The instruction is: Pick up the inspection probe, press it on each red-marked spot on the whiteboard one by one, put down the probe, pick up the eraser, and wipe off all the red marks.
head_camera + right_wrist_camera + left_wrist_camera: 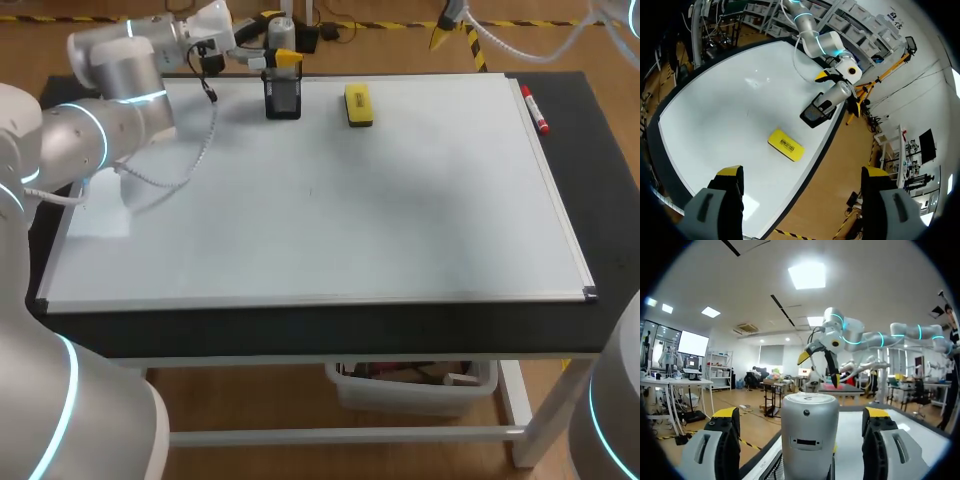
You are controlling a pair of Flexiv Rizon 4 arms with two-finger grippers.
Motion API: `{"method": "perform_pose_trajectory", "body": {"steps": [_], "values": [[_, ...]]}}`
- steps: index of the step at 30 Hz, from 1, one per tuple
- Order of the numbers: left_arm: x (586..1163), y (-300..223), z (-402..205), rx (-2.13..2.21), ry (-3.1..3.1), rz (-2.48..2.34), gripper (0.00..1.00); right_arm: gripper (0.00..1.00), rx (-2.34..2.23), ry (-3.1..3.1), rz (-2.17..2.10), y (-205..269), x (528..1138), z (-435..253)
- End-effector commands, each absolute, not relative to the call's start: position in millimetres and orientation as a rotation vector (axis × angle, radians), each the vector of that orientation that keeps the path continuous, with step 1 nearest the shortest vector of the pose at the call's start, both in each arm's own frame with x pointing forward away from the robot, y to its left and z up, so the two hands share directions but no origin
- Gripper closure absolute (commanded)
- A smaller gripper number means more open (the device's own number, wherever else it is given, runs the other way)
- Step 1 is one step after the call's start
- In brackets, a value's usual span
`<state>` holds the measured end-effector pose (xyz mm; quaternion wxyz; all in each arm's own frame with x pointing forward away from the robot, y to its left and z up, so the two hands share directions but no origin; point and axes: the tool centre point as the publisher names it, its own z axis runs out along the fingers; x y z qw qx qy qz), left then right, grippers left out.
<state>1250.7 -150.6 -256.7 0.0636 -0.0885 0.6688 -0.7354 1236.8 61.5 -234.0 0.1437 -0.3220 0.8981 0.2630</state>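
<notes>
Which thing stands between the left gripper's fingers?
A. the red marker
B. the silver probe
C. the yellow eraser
B: in the left wrist view the silver probe rises between the fingers of the left gripper, which stand clear of it on either side, while the yellow eraser lies apart on the whiteboard.

A robotics lab: the left arm point(110, 110) and right arm point(620, 385), grey with glowing blue rings, flank a whiteboard point(350, 220) on a black surface point(300, 330).
</notes>
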Motion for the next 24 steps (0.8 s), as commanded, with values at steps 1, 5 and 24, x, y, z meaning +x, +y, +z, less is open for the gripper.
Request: {"method": "perform_pose_trajectory", "body": {"steps": [1, 5, 24], "values": [[1256.1, -148.3, -248.6, -0.022, 2.175, -2.299, 0.00, 0.00, -0.931, 2.593, 0.749, 61.4, 1235.2, -231.5], [1256.5, -146.4, -246.1, -0.102, 2.199, -2.260, 0.00, 0.00, -0.931, 2.593, 0.749, 61.4, 1235.2, -231.5], [1251.2, -120.6, -232.9, -0.309, 2.307, -1.960, 0.00, 0.00, -0.931, 2.593, 0.749, 61.4, 1235.2, -231.5]]}}
